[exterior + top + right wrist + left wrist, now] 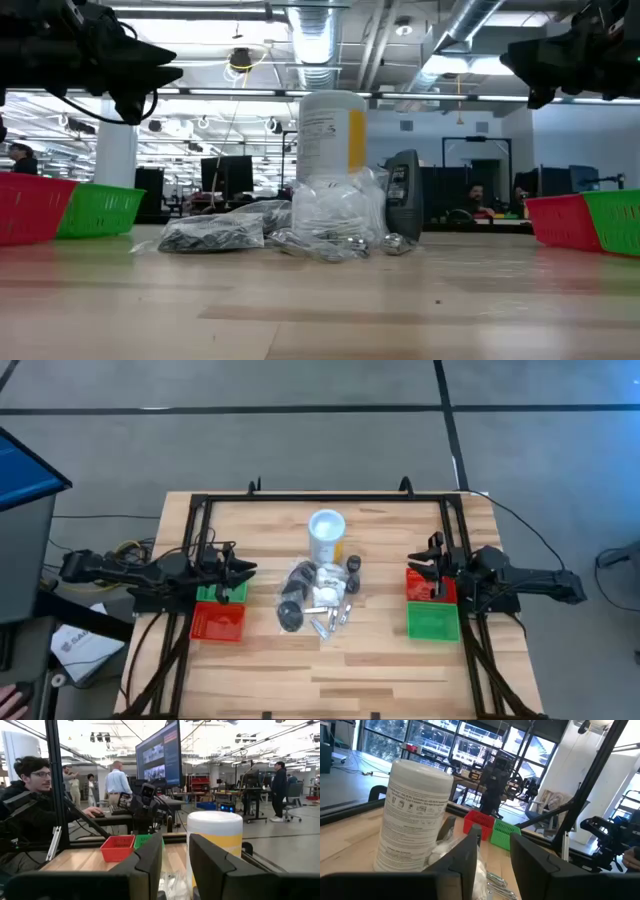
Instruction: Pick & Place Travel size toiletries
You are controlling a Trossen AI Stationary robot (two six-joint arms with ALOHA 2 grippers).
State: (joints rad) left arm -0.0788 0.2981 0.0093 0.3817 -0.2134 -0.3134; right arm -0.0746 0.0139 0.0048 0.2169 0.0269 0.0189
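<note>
The travel size toiletries point(320, 600) lie in a pile at the table's middle: black round pots point(291, 615), white packets point(325, 592) and thin silvery tubes point(335, 618). In the low view they show as dark pieces point(215, 235) and clear-wrapped packets point(340, 215). My left gripper point(240, 572) is open and empty, held above the left green tray point(222, 595), left of the pile. My right gripper point(418, 563) is open and empty above the right red tray point(432, 590). Both point at the pile.
A tall white canister point(327, 535) with a yellow label stands just behind the pile. A red tray point(218, 623) sits near the left green one, a green tray point(432, 620) near the right red one. A black frame point(330, 498) borders the table. People sit beyond the table point(30, 795).
</note>
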